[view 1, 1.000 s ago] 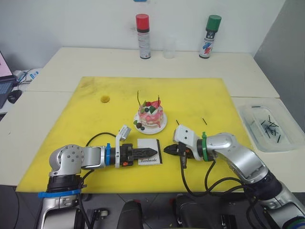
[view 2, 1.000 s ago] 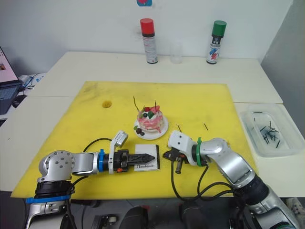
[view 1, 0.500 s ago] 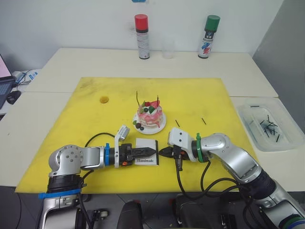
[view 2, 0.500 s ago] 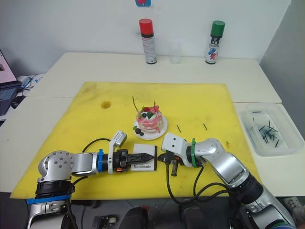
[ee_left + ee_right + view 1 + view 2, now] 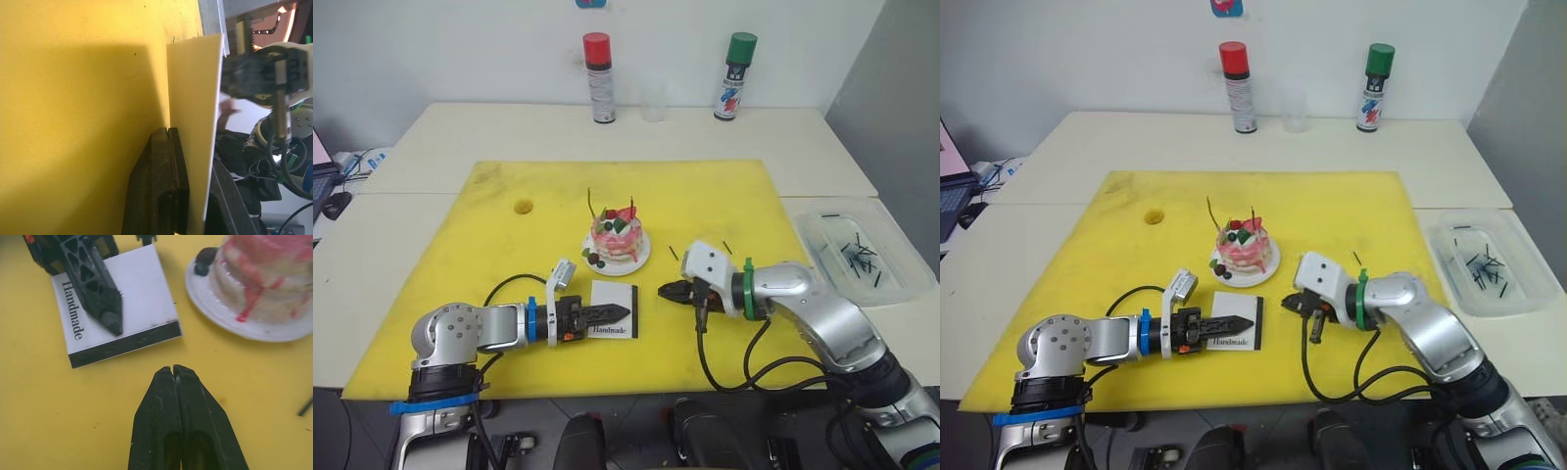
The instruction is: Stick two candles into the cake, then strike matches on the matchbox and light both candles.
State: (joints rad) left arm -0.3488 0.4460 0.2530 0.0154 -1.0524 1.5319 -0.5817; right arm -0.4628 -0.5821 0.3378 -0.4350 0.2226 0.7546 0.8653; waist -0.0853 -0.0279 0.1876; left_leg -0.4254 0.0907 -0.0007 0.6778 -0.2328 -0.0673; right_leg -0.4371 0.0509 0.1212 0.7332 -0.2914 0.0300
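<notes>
The cake (image 5: 619, 235) stands on its small white plate mid-mat, with two thin candles (image 5: 590, 203) (image 5: 632, 207) upright in its top; no flame shows on them. In front of it lies the white "Handmade" matchbox (image 5: 615, 297), its dark strip (image 5: 124, 343) facing my right gripper. My left gripper (image 5: 626, 311) is shut on the matchbox, one finger (image 5: 100, 289) lying across its top. A short way right of the box, my right gripper (image 5: 663, 291) hovers shut, and nothing shows between its fingertips (image 5: 173, 374). Two loose matches (image 5: 674, 253) (image 5: 728, 248) lie on the mat right of the cake.
The yellow mat (image 5: 509, 255) covers the table's middle. A clear tub (image 5: 857, 257) with several matches sits at the right. At the back stand a red-capped can (image 5: 599, 76), a clear cup (image 5: 654, 101) and a green-capped can (image 5: 732, 74).
My right gripper moved in to the matchbox's dark edge half a second ago, and has now drawn back to the right. The left gripper still holds the box. The camera has shifted slightly.
</notes>
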